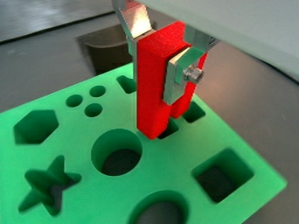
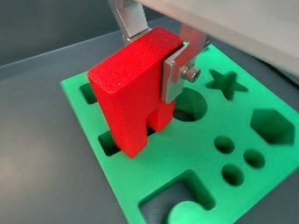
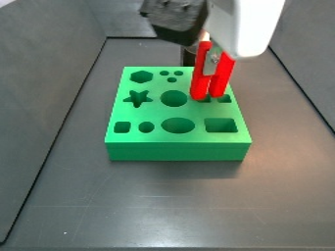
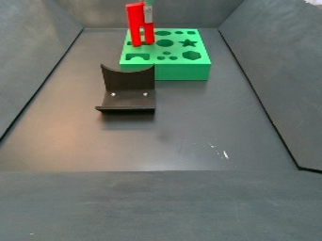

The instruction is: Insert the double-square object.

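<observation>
Two fingers [image 1: 163, 54] grip the double-square object [image 1: 158, 83] above the green slab [image 3: 177, 118] on dark floor [image 4: 164, 141].

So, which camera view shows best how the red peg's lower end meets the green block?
A wrist view: the double-square object, held by the gripper, meets the green block beside its holes. Side views show it small, smaller still.

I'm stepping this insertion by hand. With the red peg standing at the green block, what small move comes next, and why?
Probably a small sideways shift, to line the two prongs up with their holes before pushing down. The gripper clamps the upright double-square object, whose lower end is still beside its holes in the green block, so all of it stands above the surface.
</observation>
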You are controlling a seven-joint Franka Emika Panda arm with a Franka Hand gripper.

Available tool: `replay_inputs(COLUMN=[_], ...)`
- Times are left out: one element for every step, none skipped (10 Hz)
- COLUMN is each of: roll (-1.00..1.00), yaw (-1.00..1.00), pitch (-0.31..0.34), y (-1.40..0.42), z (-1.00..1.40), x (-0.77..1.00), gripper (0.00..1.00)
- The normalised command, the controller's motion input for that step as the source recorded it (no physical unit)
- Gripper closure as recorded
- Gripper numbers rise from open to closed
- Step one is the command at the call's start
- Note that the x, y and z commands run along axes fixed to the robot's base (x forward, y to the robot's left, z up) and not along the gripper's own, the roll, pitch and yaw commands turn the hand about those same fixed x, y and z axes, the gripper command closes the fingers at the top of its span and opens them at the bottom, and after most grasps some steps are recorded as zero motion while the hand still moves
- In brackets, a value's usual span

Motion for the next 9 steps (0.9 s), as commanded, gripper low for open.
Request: replay_inputs(roll=[-0.03,-0.04,-0.07,0.0,0.0,-0.01,0.0,-0.05,-0.2], yaw=[-1.0,-1.0,-1.0,-0.65,0.0,0.0,0.07,0.24,0.26], pitch=[0.0,0.0,0.0,0.0,0.0,0.019,0.081,0.049,0.029], y=[0.0,0.0,0.0,0.0,0.0,0.0,0.0,0.0,0.0], z=[-0.27,-0.24,-0.17,-0.31,-0.09,-0.03,-0.34,-0.43,-0.41], x=[0.0,0.0,0.02,0.45,0.0,0.1,0.13,0.16,0.31], gripper=[1.0,1.0,1.0,1.0,1.0,1.0,1.0,1.0,1.0])
